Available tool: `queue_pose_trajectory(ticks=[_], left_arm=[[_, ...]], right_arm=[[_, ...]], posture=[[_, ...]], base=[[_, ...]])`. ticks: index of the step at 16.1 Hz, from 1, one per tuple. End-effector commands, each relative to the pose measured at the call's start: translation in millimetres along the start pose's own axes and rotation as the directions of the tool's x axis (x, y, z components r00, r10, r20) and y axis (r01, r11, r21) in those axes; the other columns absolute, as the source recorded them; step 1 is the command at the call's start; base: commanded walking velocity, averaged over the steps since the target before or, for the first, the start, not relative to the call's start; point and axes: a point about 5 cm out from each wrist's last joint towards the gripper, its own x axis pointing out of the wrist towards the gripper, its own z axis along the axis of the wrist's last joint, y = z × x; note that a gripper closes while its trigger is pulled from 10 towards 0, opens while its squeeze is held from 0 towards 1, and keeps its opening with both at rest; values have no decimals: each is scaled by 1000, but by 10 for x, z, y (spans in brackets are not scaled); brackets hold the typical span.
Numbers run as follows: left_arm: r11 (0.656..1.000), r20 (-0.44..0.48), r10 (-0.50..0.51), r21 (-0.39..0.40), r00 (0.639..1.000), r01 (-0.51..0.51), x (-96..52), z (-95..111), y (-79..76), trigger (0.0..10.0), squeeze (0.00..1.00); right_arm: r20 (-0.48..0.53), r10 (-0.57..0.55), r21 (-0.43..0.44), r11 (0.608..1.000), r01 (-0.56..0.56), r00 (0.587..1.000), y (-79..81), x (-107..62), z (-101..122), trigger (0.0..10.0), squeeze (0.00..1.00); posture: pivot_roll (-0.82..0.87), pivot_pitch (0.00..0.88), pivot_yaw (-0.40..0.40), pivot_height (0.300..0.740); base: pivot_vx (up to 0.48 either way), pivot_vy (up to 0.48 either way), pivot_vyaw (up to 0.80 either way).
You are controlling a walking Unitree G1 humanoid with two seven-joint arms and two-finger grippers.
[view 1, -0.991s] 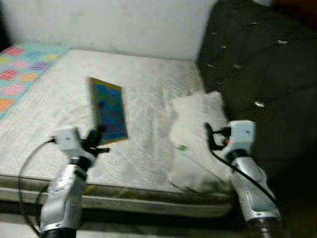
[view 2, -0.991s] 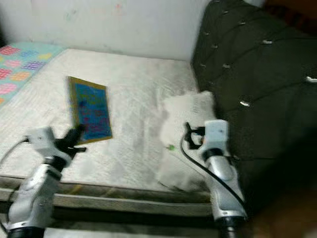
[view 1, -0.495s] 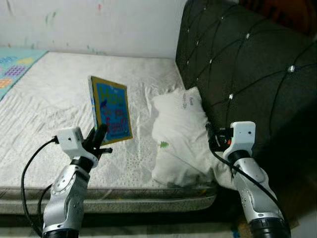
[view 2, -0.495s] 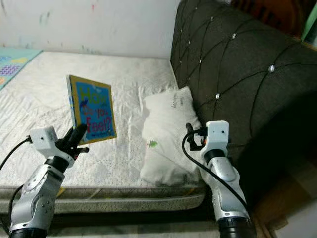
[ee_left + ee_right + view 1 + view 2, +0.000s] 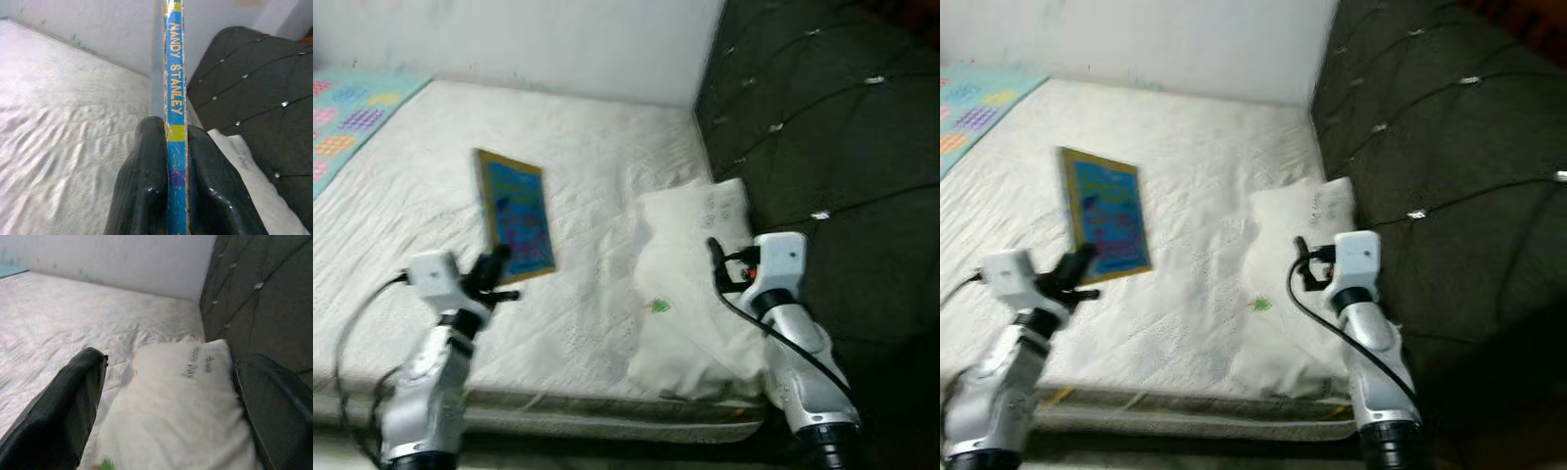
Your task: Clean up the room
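My left gripper (image 5: 495,266) is shut on the lower edge of a blue picture book (image 5: 516,216) with a yellow border, holding it upright above the white mattress (image 5: 421,206). In the left wrist view the book's spine (image 5: 175,88) stands clamped between the two black fingers (image 5: 144,181). My right gripper (image 5: 715,257) is open, hovering over a white pillow (image 5: 690,284) that lies against the dark headboard. In the right wrist view the pillow (image 5: 181,411) lies between the spread fingers (image 5: 63,416).
A dark tufted headboard (image 5: 822,127) rises on the right. A pastel patchwork blanket (image 5: 352,122) covers the bed's far left. A white wall (image 5: 529,39) runs behind the bed. The mattress's front edge (image 5: 607,416) is just below the arms.
The camera has shifted and blurred, so the whole scene sits differently. The left gripper still holds the book upright, and the right gripper stays open over the pillow.
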Motion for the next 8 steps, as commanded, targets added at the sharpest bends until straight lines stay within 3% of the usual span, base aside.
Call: queue_pose_trajectory(ticks=[1, 3, 8], left_arm=[[997, 35, -76, -11, 996, 77, 76, 40, -186, 10000, 0], [997, 35, -75, -13, 997, 75, 73, 38, -188, 10000, 0], [999, 3, -10, -37, 1000, 10, 79, -20, -155, 10000, 0]], right_arm=[[-15, -41, -10, 999, 41, 999, -130, -38, -38, 10000, 0], [-15, -40, -13, 999, 40, 999, -130, -38, -39, 10000, 0], [-19, -41, -20, 999, 41, 999, -146, -47, -59, 10000, 0]], posture=[[-30, 0, -72, 740], [-29, 0, -73, 740], [-30, 0, -74, 740]], base=[[277, 0, 0], [277, 0, 0], [0, 0, 0]])
